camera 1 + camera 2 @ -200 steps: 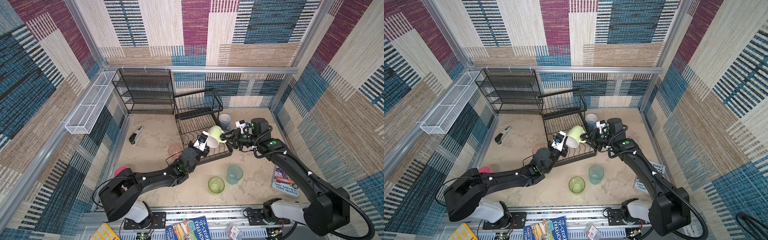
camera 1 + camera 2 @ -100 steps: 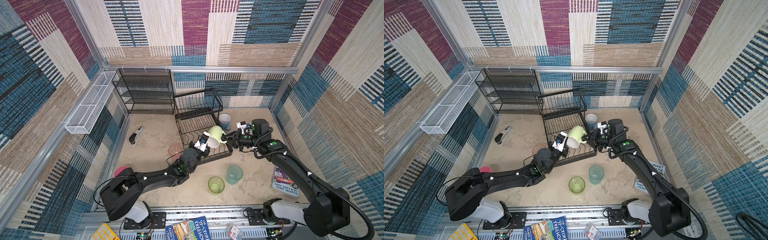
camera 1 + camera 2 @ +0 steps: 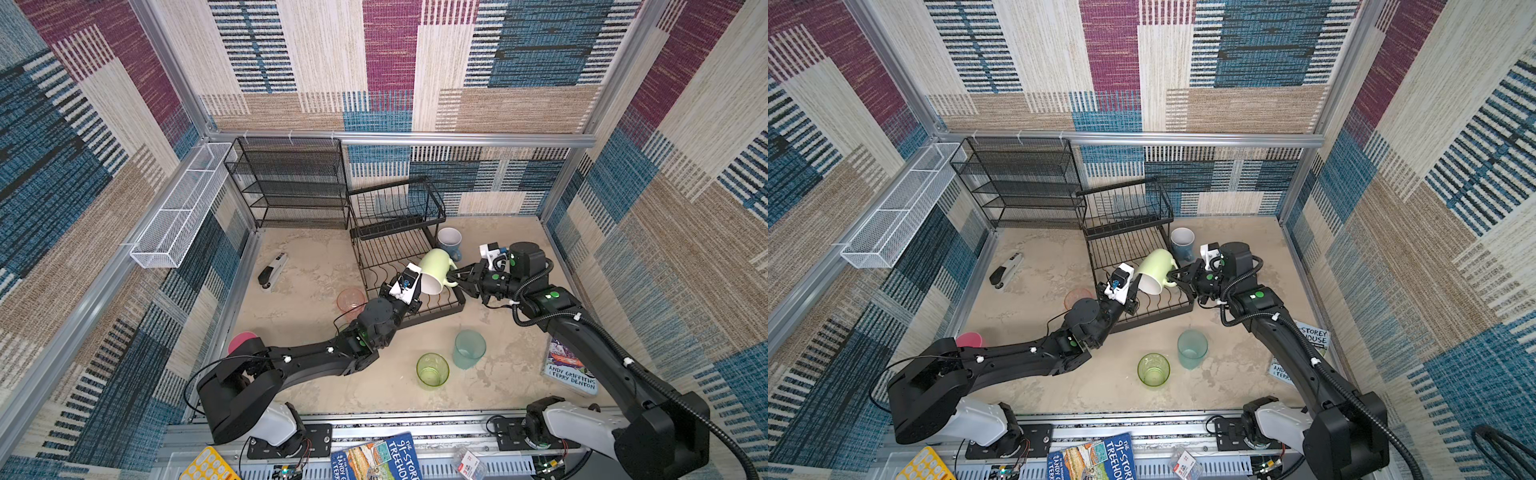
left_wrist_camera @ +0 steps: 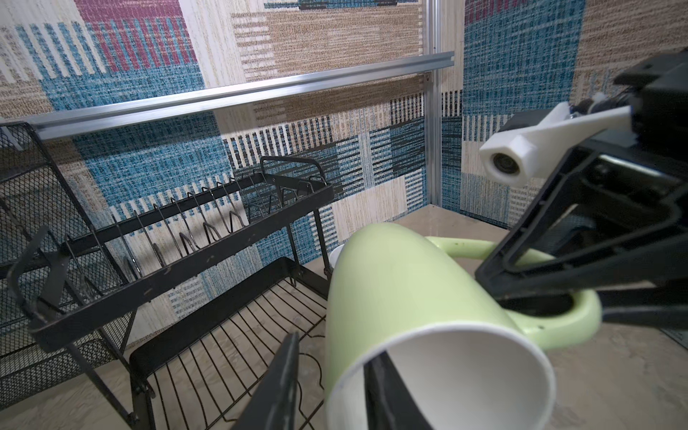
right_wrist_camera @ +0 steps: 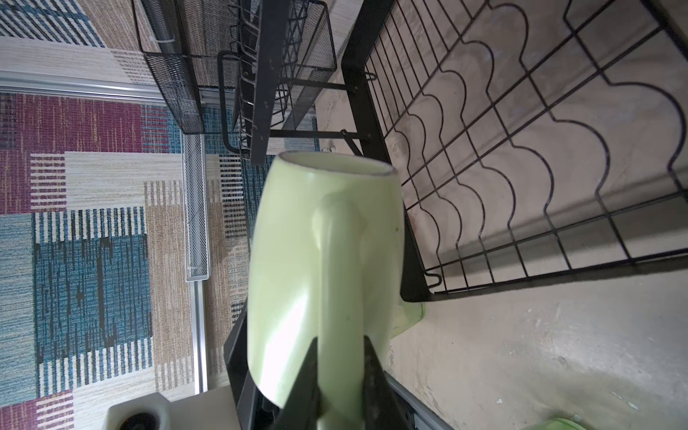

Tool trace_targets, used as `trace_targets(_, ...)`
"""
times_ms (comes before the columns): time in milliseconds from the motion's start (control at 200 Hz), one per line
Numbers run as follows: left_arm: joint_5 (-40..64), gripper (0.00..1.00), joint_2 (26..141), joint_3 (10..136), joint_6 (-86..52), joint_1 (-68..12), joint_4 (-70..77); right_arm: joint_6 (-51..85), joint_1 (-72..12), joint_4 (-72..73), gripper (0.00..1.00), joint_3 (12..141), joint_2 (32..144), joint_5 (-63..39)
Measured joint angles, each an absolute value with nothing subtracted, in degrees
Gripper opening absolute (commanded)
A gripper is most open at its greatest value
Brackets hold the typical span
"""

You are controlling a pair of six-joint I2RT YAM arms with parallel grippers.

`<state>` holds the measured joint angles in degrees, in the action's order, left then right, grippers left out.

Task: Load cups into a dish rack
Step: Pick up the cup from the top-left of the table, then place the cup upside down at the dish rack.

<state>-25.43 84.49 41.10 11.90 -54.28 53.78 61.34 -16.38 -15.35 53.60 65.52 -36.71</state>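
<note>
1. Pinching the handle of the pale green mug [image 3: 434,270], the right end effector [image 5: 339,344] carries it on its side over the dish rack's [image 3: 432,314] front corner.
2. At its rim the left end effector [image 4: 331,350] straddles the wall with fingers apart, likely leaving one grip to steer.
3. The lower tray [image 5: 521,149] below is bare, and the raised basket [image 3: 395,199] overhangs only its back.

Robot lab test cell. Aluminium frame rails [image 3: 457,139] box in beige bench [image 3: 316,257]; patterned fabric panels [image 3: 324,62] form walls. Left arm [image 3: 307,361], right arm [image 3: 582,332] bolted to slotted base rail [image 3: 436,419] at front, circuit board [image 3: 286,471] beside mount. Household dish rack [image 3: 399,232] on bench.
</note>
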Motion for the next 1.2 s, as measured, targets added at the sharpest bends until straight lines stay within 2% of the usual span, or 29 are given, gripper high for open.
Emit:
trace_targets(361,-26.9,0.59,81.7,41.0,10.3,-55.5,52.0,56.0,-16.3,-12.3,0.01,53.2,61.2,-26.7)
trace_targets(696,-28.5,0.6,75.8,40.0,4.2,-56.3,41.7,48.3,-16.3,-11.2,0.0,52.3,59.0,-19.7)
trace_targets(1197,-29.8,0.6,63.7,43.5,-8.6,-56.0,12.0,38.2,-17.6,-4.9,0.0,49.2,59.6,-14.9)
